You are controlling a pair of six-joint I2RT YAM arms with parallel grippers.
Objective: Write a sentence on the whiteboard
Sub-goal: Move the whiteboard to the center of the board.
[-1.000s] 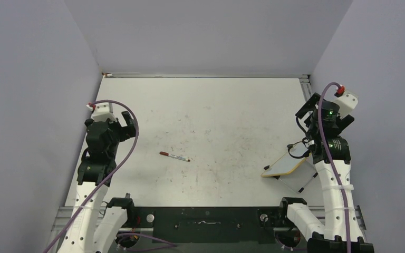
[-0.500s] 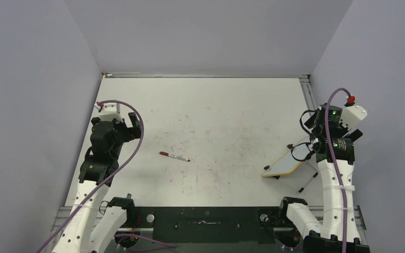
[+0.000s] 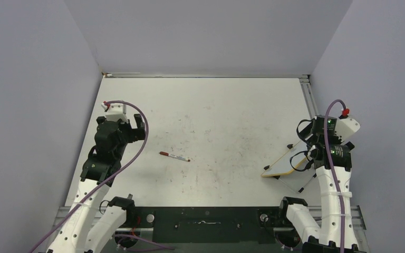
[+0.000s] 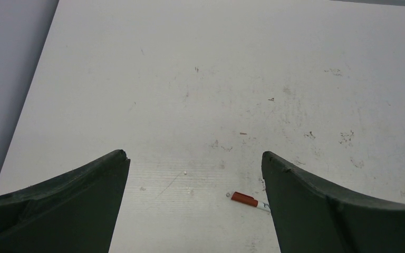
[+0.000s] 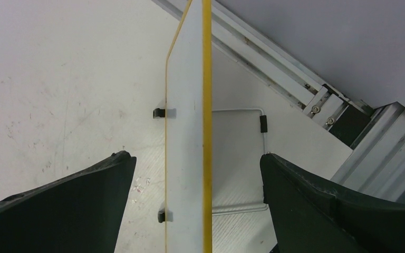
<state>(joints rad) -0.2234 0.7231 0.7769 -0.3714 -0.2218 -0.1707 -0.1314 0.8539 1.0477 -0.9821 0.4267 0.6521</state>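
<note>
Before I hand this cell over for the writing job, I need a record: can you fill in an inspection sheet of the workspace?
Surface: white table, scuffed and speckled.
Job's things: whiteboard tilted on a wire stand at the right, no writing discernible; red-capped marker lying mid-table.
Clutter: nothing seen.
Grippers: left gripper open, empty, above the table; right gripper open, straddling the whiteboard's yellow edge, no contact seen.
Cables: a purple cable loops over each arm.
Surroundings: grey walls on three sides; metal rail along the right edge.
</note>
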